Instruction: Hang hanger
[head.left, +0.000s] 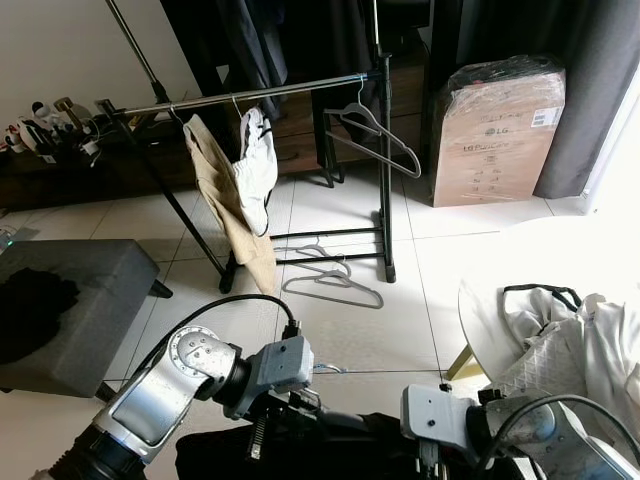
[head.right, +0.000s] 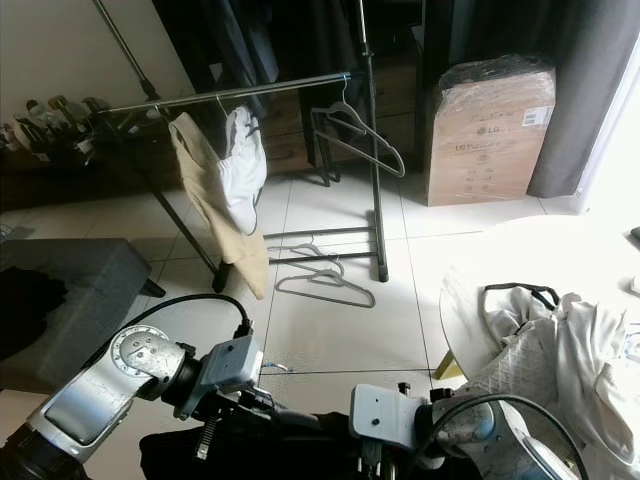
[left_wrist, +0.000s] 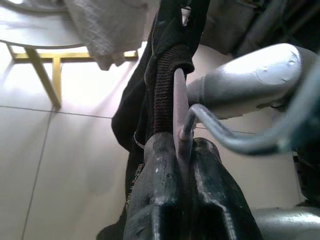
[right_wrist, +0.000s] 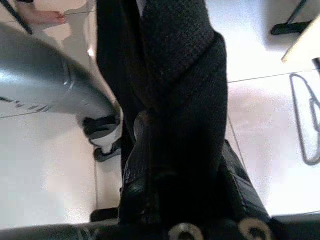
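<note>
White tiled floor (head.left: 340, 330) ahead, with a clothes rail (head.left: 270, 92) across the far side. On the rail: tan trousers (head.left: 225, 205), a white garment (head.left: 258, 165) and one bare grey hanger (head.left: 372, 130) near its right end. Two more hangers (head.left: 335, 282) flat on the tiles under the rail. Wrapped carton (head.left: 497, 130) far right, grey ottoman (head.left: 75, 295) near left, round table (head.left: 480, 330) heaped with pale laundry (head.left: 575, 345) near right, cut off by the frame edge.

Low and near, both arms meeting over a dark garment (head.left: 330, 440), mostly hidden below the frame. Left gripper (left_wrist: 181, 150) pinched tight on the flat grey body of a hanger (left_wrist: 220, 135) threaded through the black knit collar; hook bending off toward the right arm. Right gripper (right_wrist: 185, 165) wrapped in black fabric; fingers clamped round a thick fold of it, tips buried and hard to make out.
</note>
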